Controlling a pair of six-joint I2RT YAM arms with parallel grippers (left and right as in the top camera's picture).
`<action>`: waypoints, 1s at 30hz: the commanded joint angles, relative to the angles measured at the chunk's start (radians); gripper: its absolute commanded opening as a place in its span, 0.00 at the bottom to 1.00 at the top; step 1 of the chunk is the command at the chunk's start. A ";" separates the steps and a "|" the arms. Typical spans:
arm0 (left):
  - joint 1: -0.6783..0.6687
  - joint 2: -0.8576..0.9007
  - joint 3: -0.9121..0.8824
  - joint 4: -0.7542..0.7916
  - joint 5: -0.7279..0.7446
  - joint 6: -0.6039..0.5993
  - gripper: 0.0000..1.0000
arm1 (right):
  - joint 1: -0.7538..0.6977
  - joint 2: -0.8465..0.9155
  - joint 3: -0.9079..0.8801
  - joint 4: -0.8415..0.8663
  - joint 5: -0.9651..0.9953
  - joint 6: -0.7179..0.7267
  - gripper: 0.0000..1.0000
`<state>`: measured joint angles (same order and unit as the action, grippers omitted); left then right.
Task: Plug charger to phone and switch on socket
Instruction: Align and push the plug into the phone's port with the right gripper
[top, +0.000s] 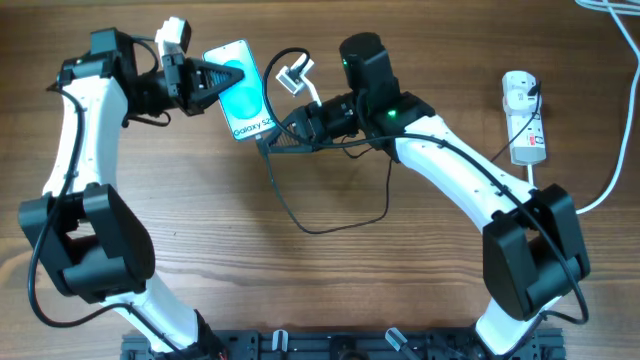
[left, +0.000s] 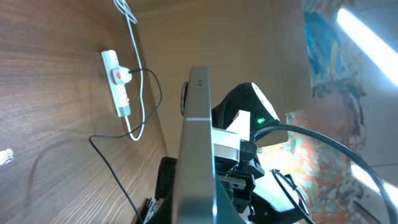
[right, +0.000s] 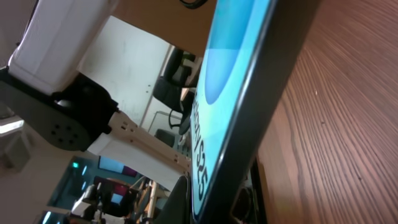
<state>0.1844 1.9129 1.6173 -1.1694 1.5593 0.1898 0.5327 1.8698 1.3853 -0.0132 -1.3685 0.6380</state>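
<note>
The phone (top: 240, 92), with a cyan-and-white screen, is held tilted above the table at the back left. My left gripper (top: 213, 78) is shut on its upper part; in the left wrist view the phone's grey edge (left: 198, 143) runs up between the jaws (left: 199, 214). My right gripper (top: 272, 140) is at the phone's bottom end, shut on the charger's tip; the phone's screen (right: 230, 81) and edge slant through the middle of the right wrist view and the tip is hidden between the fingers (right: 233, 202). The charger's black cable (top: 320, 228) loops over the table to the socket (top: 524, 117) at the right.
The socket's thick white cord (top: 612, 160) curves off the right edge. In the left wrist view the socket (left: 117, 84) lies far off on the wood with the black cable (left: 112, 162) trailing from it. Both arms crowd the back centre.
</note>
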 joint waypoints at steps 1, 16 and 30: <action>-0.049 -0.028 0.006 -0.012 0.018 0.021 0.04 | -0.010 0.007 0.015 0.064 0.071 0.066 0.04; -0.093 -0.028 0.006 -0.013 0.018 0.020 0.04 | -0.017 0.007 0.015 0.162 0.137 0.151 0.04; -0.193 -0.028 0.006 -0.016 0.014 0.021 0.04 | -0.061 0.007 0.015 0.264 0.153 0.228 0.04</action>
<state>0.1356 1.9129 1.6527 -1.1580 1.5589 0.1707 0.4976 1.8698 1.3426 0.1967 -1.4513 0.8524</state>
